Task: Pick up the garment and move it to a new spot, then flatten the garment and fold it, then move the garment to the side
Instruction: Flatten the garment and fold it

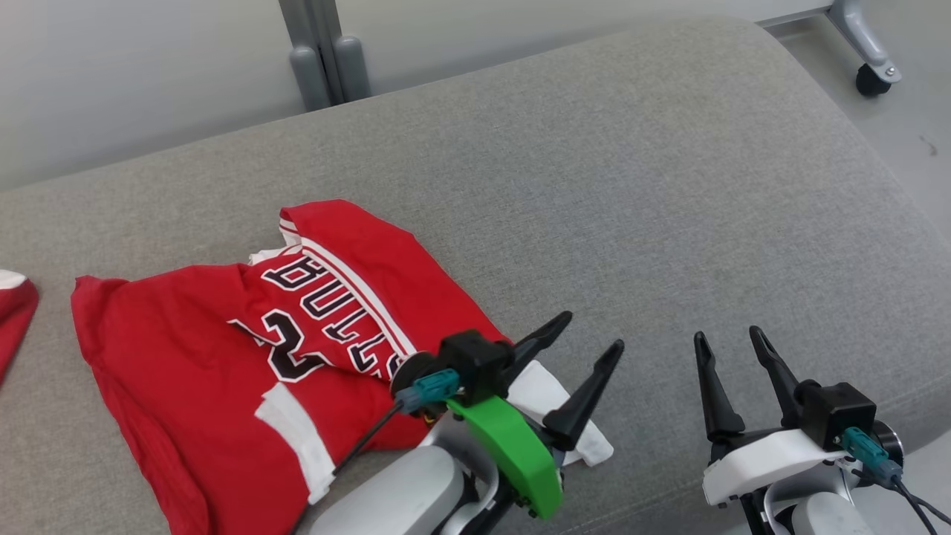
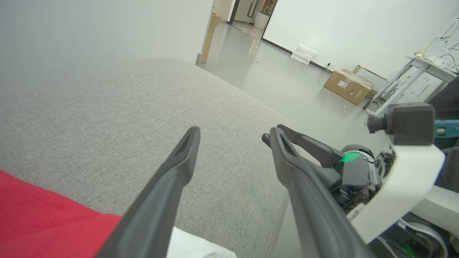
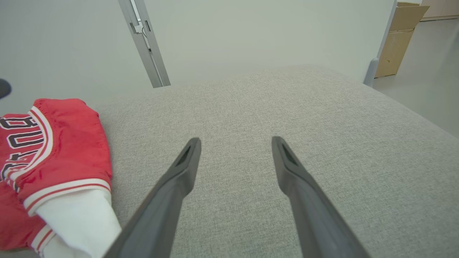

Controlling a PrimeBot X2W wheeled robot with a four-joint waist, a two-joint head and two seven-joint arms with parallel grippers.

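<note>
On grey cushion [image 1: 631, 186], red jersey [image 1: 186, 342] beside left pincer [image 1: 594, 331], right pincer [image 1: 726, 333], both splayed, empty.

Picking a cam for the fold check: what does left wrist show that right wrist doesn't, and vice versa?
Left wrist, not right wrist: the right hand, open, and a desk with cables across the floor.
Right wrist, not left wrist: the black lettering and white striped trim on the jersey, plus a grey metal post behind the cushion.
Both: the grey cushion, part of the red jersey at lower left, and that arm's own fingers spread apart over bare fabric.
</note>
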